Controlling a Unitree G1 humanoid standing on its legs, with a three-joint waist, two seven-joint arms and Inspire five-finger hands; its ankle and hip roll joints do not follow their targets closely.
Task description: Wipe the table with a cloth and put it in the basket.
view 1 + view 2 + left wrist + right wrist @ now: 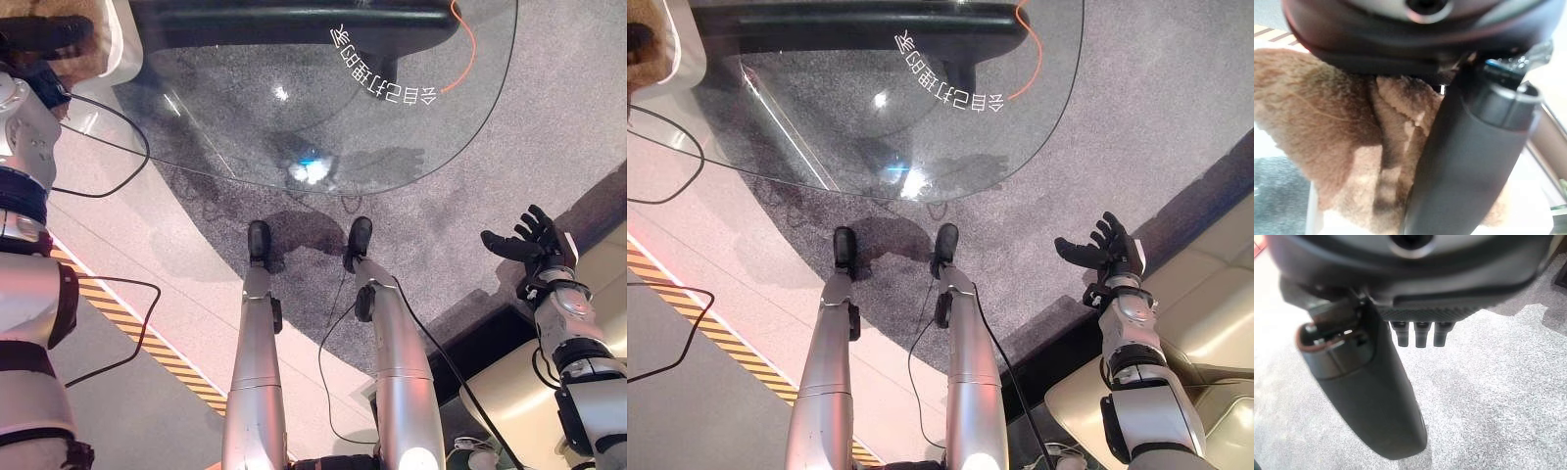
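A round glass table (392, 127) is seen from above over grey carpet (549, 117), bordered by pale flooring with one yellow-and-black striped strip (147, 338). One brown fluffy cloth (1327, 127) is pressed beneath the left hand (44, 37) at the table's far left edge; its finger state cannot be told. The right hand (1102, 250) is held over the carpet, empty, fingers spread.

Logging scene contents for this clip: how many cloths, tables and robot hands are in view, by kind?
Brown cloth: 1
Glass table: 1
Robot hands: 2, the left robot hand on the cloth, the right robot hand open over the carpet
Total: 4
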